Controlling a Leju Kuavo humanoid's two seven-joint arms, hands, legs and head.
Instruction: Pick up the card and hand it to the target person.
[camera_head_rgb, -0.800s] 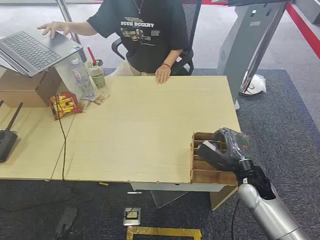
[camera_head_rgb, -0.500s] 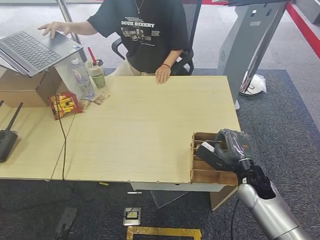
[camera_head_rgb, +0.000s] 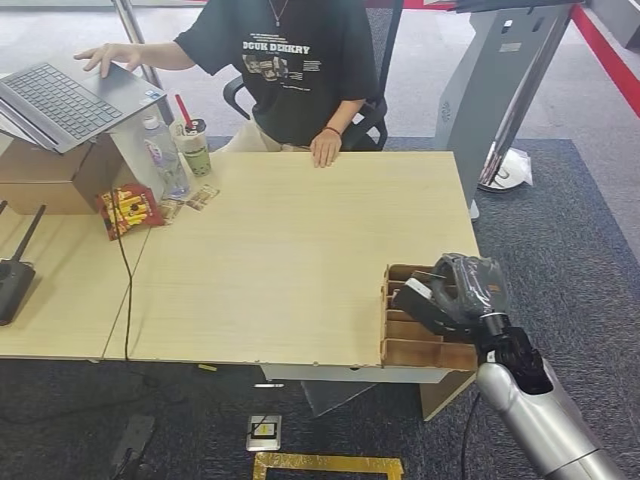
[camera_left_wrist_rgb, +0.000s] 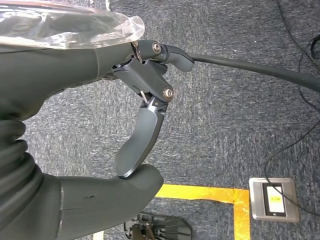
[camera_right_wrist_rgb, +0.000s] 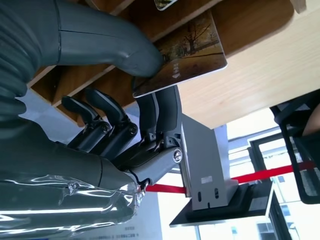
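- The right hand pinches the card between thumb and fingers over the cardboard organizer on the table.
- The left hand hangs over the carpet, fingers curled onto the thumb, holding nothing.

Right hand pinches card between thumb and fingers; left hand hangs, fingers curled in.

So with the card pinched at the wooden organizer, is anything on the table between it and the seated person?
Nothing visible. The right hand pinches the card at the organizer, and bare table runs to the person's hand. The cup, bottle and laptop sit off to the far left.
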